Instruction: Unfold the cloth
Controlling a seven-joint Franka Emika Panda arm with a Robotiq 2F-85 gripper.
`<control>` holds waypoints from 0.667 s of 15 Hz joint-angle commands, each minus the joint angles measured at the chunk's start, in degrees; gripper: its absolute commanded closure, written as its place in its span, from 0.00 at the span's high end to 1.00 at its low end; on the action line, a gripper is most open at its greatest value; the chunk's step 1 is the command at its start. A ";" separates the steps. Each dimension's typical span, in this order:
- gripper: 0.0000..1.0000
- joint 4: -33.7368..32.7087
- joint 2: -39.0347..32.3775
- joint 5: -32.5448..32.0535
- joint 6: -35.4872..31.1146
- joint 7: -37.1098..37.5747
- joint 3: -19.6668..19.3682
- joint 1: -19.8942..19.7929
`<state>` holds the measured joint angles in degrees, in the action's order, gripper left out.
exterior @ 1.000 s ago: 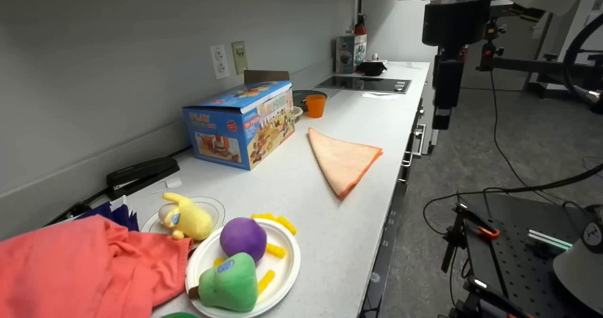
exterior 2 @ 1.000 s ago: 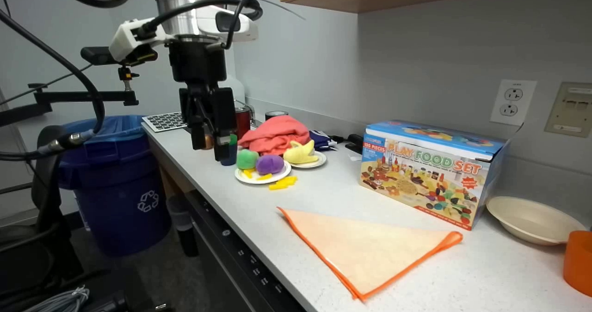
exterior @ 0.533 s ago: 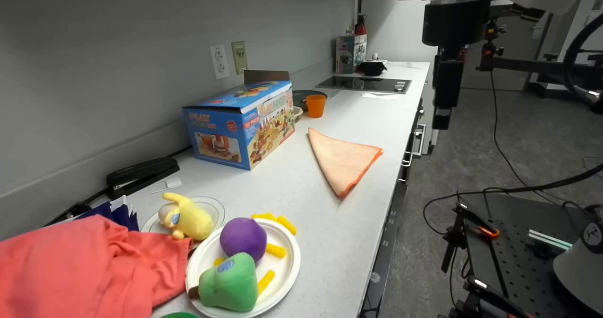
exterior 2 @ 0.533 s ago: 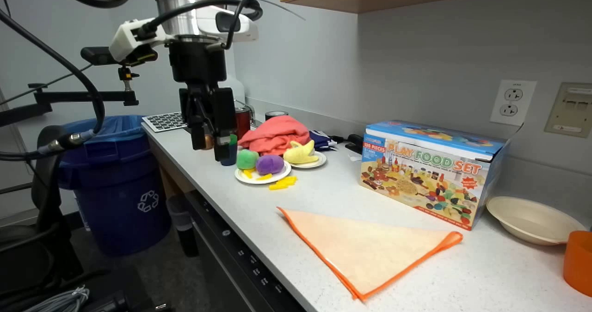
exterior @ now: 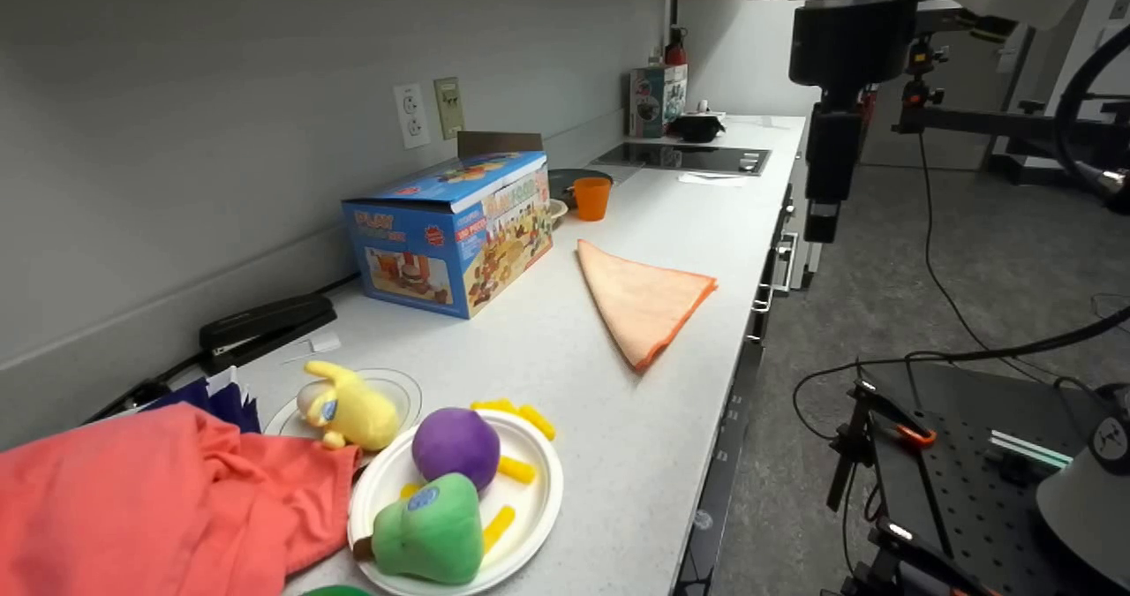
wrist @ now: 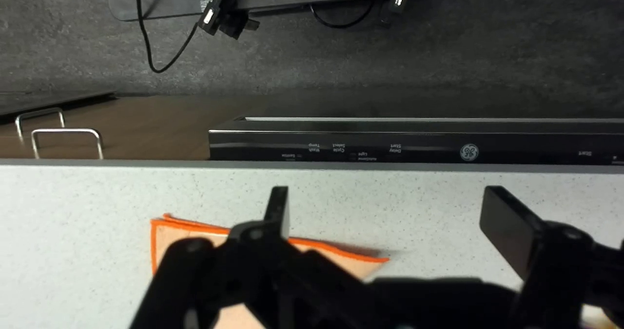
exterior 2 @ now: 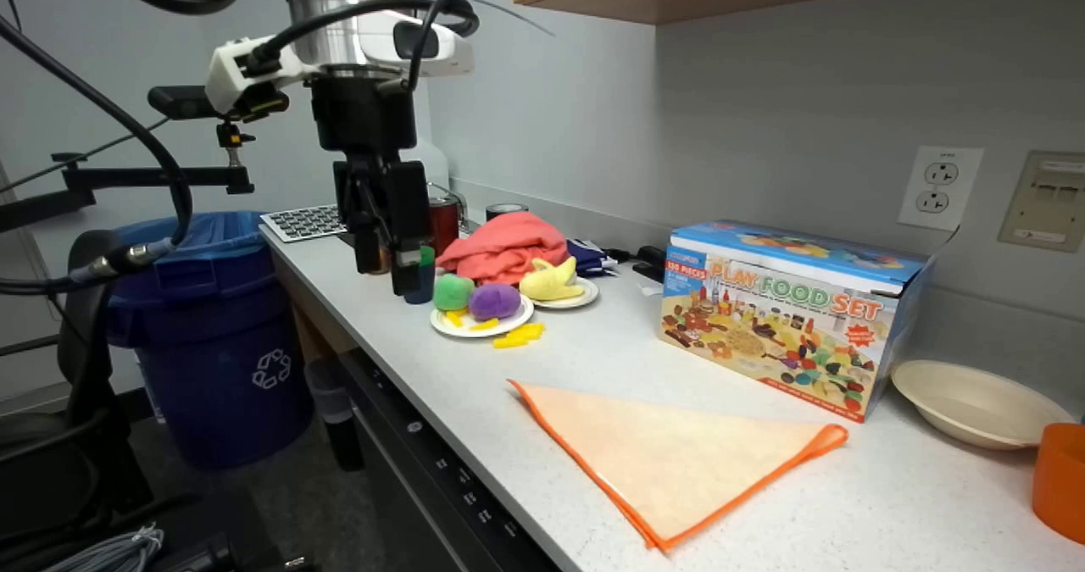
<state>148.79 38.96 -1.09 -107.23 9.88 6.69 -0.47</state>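
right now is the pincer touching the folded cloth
Apart. In an exterior view, the pincer hangs in the air, and a stretch of countertop shows between it and the folded cloth.

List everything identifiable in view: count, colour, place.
Long counter: 1, white, along wall
Folded triangular cloth: 1, peach, orange-edged, on counter
Printed cardboard box: 1, blue, on counter
Round plates: 2, whitish, on counter
Plush toys: 3, purple, green, yellow, on plates
Fabric pile: 1, coral, beside plates
Small sticks: several, yellow, on and beside one plate
Stapler: 1, black, near wall
Shallow bowl: 1, beige, beside box
Cup: 1, orange, beside bowl
Cooktop: 1, black, in counter
Recycling bin: 1, blue, beside counter
Gripper: 1, black, in air, open
Arm: 1, white-silver, above gripper
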 commanded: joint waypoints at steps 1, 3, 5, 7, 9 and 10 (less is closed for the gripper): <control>1.00 -0.35 -0.32 3.18 -0.34 5.95 -0.21 -0.18; 1.00 -2.51 1.04 0.80 2.75 3.07 -6.42 -4.65; 1.00 -3.72 -0.06 -1.10 2.35 3.73 -8.76 -7.44; 1.00 -6.91 -2.34 -4.40 2.29 1.52 -13.05 -11.38; 1.00 -11.21 -5.87 -7.20 2.17 -0.98 -17.03 -14.67; 1.00 -6.21 -1.56 -5.39 0.67 1.04 -14.53 -12.82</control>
<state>142.57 37.40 -6.87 -106.66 11.10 -8.44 -12.90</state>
